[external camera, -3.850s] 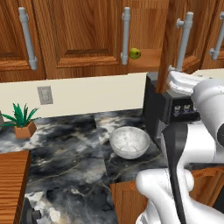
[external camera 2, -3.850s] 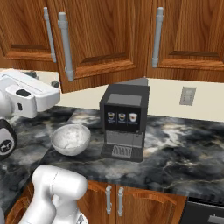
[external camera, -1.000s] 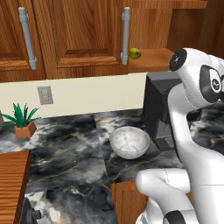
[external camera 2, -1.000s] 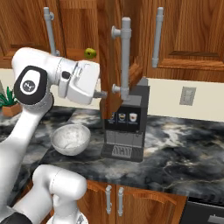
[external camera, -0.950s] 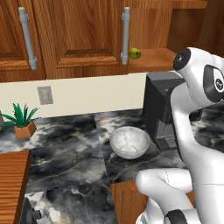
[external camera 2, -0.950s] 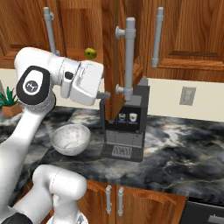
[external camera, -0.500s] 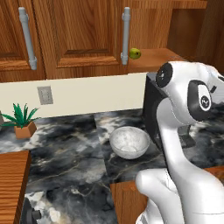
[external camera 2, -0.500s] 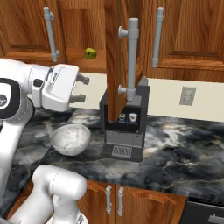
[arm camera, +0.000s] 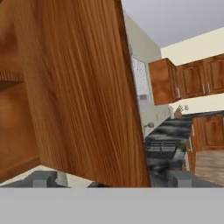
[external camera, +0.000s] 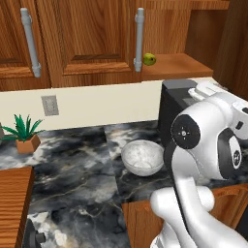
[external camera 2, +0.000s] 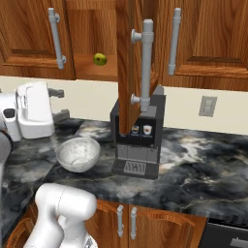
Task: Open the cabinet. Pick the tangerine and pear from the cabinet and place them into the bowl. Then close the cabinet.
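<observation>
In the right base view, the gripper sits at the left edge, mid-height, its jaws spread wide and empty, pointing toward the wall below the cabinet. Just right of it and lower, the bowl rests on the dark marbled counter. Above, in the upper middle, the pear lies on the cabinet's shelf, in the opening. Right of the pear, the cabinet's right door stands swung out edge-on toward the camera, hanging over the coffee machine. The left door still looks shut. The tangerine cannot be made out; it may lie behind that left door.

The step in hand seems to be finishing the opening or reaching for the fruit. To do it well, the arm should rise to shelf height before moving in, keep clear of the open door's edge, and come at the pear level with the shelf, jaws straddling it. Opening the left door first would probably expose the tangerine and give more room.
</observation>
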